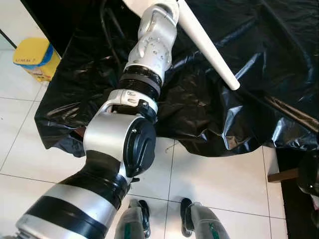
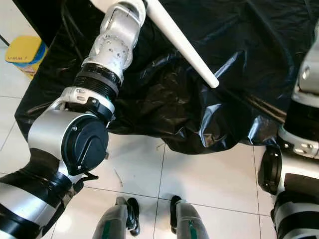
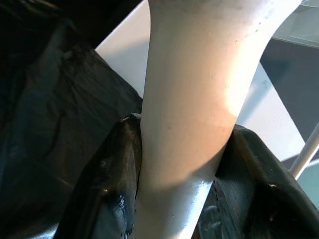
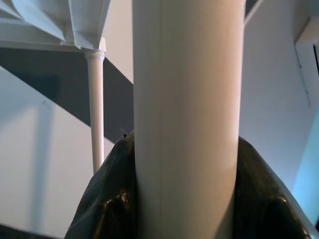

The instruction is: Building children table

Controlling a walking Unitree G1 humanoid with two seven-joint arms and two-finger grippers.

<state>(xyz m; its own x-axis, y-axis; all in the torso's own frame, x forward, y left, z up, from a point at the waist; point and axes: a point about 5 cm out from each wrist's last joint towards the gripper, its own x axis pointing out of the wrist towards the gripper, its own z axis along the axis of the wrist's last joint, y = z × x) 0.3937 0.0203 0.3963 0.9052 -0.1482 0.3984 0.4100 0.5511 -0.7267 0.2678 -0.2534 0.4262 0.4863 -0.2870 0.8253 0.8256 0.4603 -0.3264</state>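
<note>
The black plastic sheet [image 1: 209, 114] lay crumpled over a table on the white tiled floor [image 1: 219, 179], its ragged front edge ending just ahead of the robot's feet [image 2: 149, 219] and leaving open tile between the two. A yellow container [image 1: 34, 57] stood on the tile at the sheet's left edge, and a wooden piece [image 1: 283, 175] jutted out beside its right edge. The left arm [image 1: 124, 129] was bent at the elbow and reached up and forward over the sheet. In its wrist view, the left hand [image 3: 182, 174] was clamped on a white table leg [image 1: 209, 47], one black finger [image 3: 112, 179] pressed to each side. That leg slanted down over the sheet with its free end clear of the plastic. The right arm [image 2: 299, 129] rose at the right edge. The right hand [image 4: 184, 189] gripped a second white leg [image 4: 187, 99], fingers [image 4: 109, 194] tight on both sides, with the white tabletop's underside [image 4: 55, 25] and another thin leg [image 4: 95, 109] beyond it.
</note>
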